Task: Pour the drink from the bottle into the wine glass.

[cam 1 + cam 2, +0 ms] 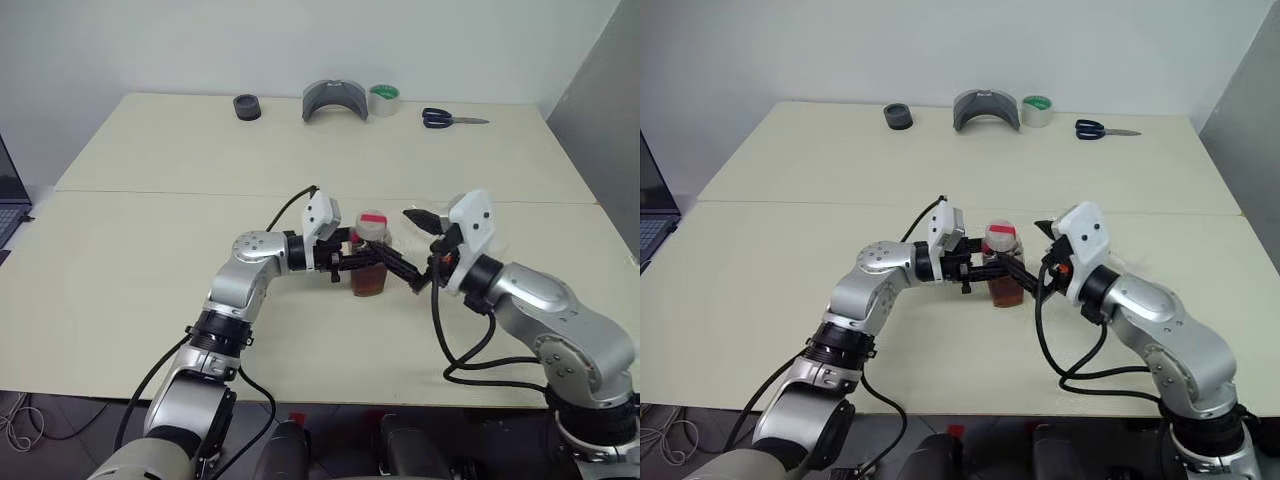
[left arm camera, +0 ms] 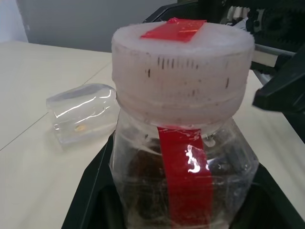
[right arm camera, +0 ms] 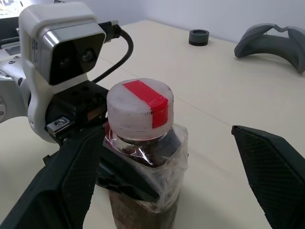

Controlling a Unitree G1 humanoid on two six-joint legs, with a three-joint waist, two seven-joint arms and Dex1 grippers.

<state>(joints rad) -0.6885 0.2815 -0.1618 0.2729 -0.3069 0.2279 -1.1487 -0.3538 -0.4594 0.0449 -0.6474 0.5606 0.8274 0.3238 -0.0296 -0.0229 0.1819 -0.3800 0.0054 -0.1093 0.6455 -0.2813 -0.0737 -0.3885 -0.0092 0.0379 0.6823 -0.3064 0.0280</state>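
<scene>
The small clear bottle [image 1: 370,262] stands upright at the table's middle with its red-and-white cap [image 1: 372,226] on. The reddish-brown drink [image 1: 369,283] fills its lower part. My left gripper [image 1: 392,268] reaches in from the left and is shut on the bottle's body just below the shoulders. My right gripper [image 1: 420,250] is open on the bottle's right. In the right wrist view its two black fingers [image 3: 66,181] stand wide on either side of the bottle [image 3: 147,157] without touching it. The wine glass [image 2: 81,117] shows as a clear rounded bowl low on the table beyond the bottle; its stem is hidden.
Along the table's far edge sit a black ring [image 1: 247,107], a grey curved piece [image 1: 335,100], a green tape roll [image 1: 384,100] and blue-handled scissors [image 1: 452,119]. A laptop [image 1: 10,200] pokes in at the left edge. A seam [image 1: 150,192] runs across the table.
</scene>
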